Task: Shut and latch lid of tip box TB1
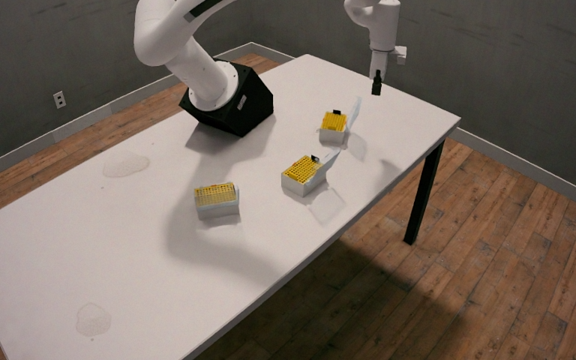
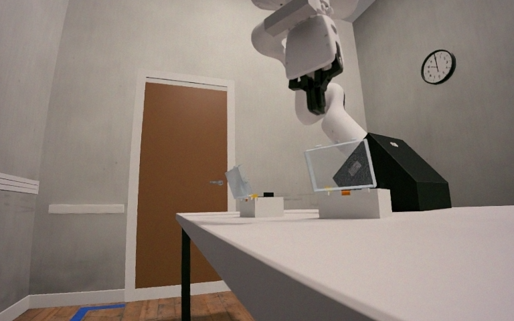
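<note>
Three white tip boxes with yellow racks stand flat on the white bench (image 1: 106, 237) (image 2: 417, 257). I cannot read which one is TB1. The far box (image 1: 332, 127) (image 2: 354, 204) has its clear lid (image 1: 353, 111) (image 2: 340, 166) raised. The middle box (image 1: 302, 175) (image 2: 265, 206) has its clear lid (image 1: 329, 163) (image 2: 237, 183) raised too. The left box (image 1: 216, 199) shows only in the top view, and I cannot make out how its lid stands. My gripper (image 1: 376, 88) (image 2: 316, 108) is shut and empty. It hangs high above the bench, up and to the right of the far box, touching nothing.
The arm's black base (image 1: 238, 110) (image 2: 409, 181) sits at the back of the bench, behind the boxes. The bench's right edge (image 1: 450, 127) lies close to the far box. Two faint stains (image 1: 125, 163) (image 1: 93, 319) mark the left part.
</note>
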